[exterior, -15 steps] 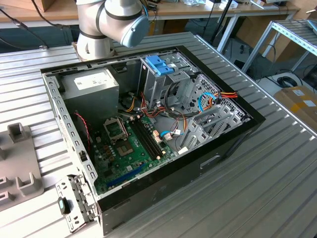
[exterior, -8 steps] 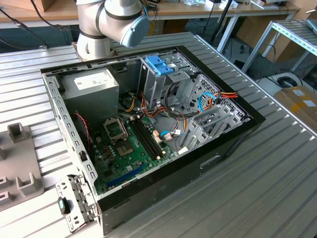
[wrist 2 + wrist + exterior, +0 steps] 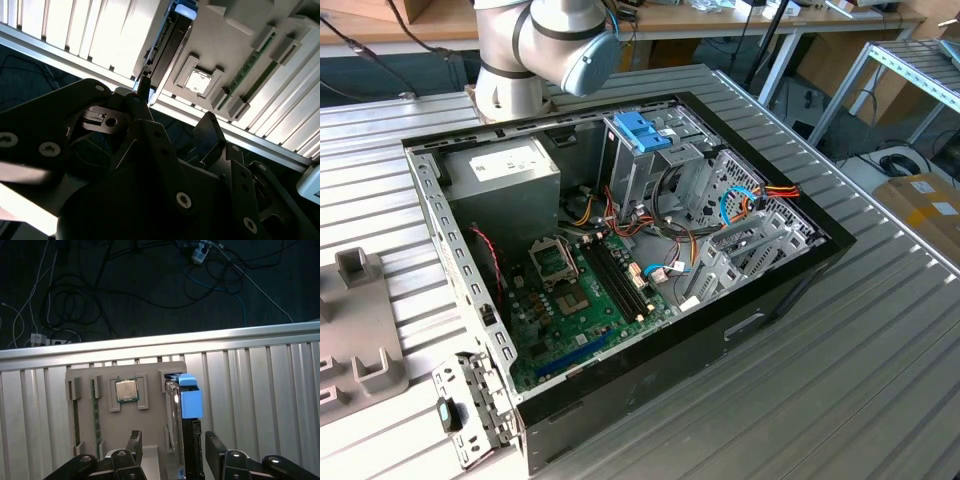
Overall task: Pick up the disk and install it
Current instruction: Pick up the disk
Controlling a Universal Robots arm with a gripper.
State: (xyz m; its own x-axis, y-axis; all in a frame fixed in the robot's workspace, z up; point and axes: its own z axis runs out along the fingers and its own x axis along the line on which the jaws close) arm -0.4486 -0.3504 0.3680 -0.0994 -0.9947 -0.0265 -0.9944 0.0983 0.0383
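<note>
Disk is a flat, silver-grey metal hard drive edged by a light-blue plastic carrier frame. It stands on its thin edge in a slot of a pale grey moulded plastic holder, which lies on the ribbed aluminium table. In both wrist views only the narrow side of the disk faces the camera, so its broad face and any label on it are turned away. The end nearest the black gripper is cut off by the picture's edge in the first wrist view. The jaws are part open, one finger on each side of the disk, and neither finger visibly touches it; in the second wrist view the gripper hangs just short of the disk's near end. Beyond the fingertips, beside the disk in the same holder, sit a square silver processor chip and a thin green memory stick, whose markings are too small to read. In the exterior view the silver arm rises behind an open black computer case. Inside the case are a bare blue plastic bracket and a grey box with a white label whose print cannot be made out.
</note>
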